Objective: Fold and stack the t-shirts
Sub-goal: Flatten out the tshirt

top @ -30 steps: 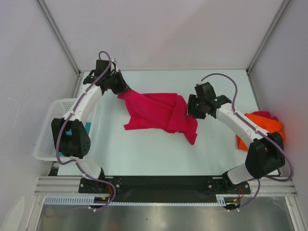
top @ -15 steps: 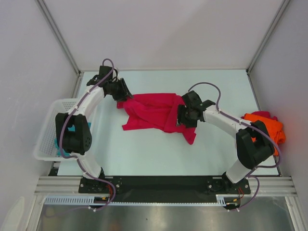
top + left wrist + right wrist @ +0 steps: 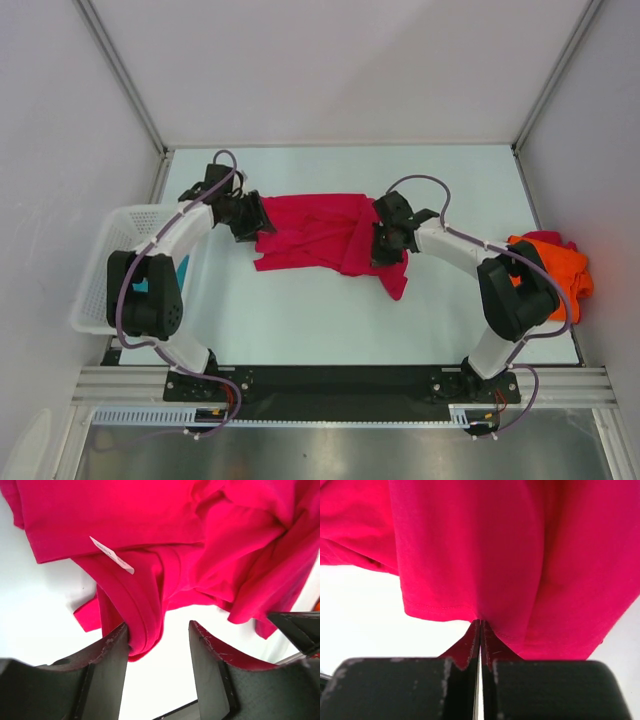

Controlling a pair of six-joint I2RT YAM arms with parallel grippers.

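Beside the unreadable white tag [image 3: 112, 556] on the crimson shirt [image 3: 320, 230], the left end effector [image 3: 159, 630] stood open astride a fold on the counter [image 3: 300, 310]. At the shirt's right hem, the right end effector [image 3: 480, 630], arm bent inward, pinched cloth.

Shows a pale table [image 3: 300, 320] with a matte, faintly bluish-white top, evenly lit, with only soft shadows. Closes it in with plain white wall panels [image 3: 340, 70] on the far, left and right sides. Joins those panels with slim aluminium posts [image 3: 122, 72] slanting up and outward from the far corners. Ends at the near edge in a silver rail [image 3: 560, 385], then a brushed metal sheet [image 3: 340, 450] holding dull grey reflections.
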